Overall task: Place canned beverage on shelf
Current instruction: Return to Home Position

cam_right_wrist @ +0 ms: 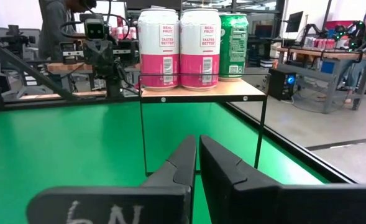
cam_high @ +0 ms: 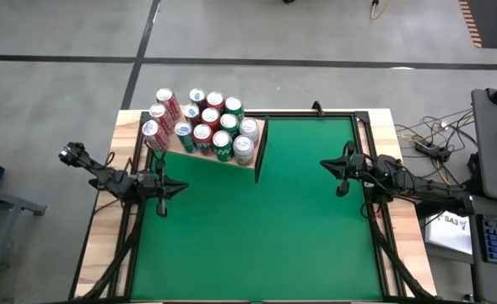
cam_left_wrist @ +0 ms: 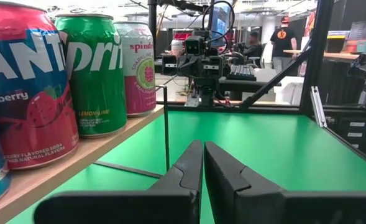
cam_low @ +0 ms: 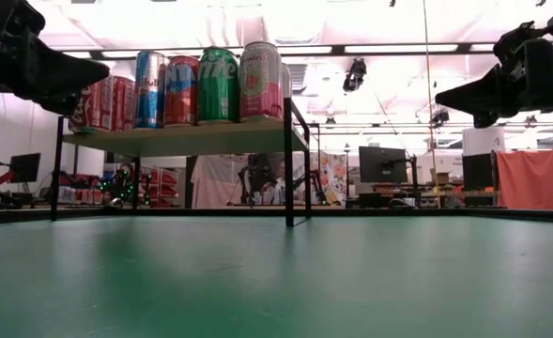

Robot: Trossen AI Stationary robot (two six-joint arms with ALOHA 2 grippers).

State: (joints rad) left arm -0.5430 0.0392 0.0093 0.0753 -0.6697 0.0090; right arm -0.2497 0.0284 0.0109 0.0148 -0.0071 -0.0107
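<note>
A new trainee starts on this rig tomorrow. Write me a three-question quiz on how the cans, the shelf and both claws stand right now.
1. True or false: the left claw and the right claw are both shut and hold nothing.
2. The green table bears the shelf. The cans stand: A upright on the shelf; B directly on the green surface; C in a claw.
3. Fill in: in the high view, the shelf stands nearer the ___ claw.

Key: 1 true; 2 A; 3 left.
</note>
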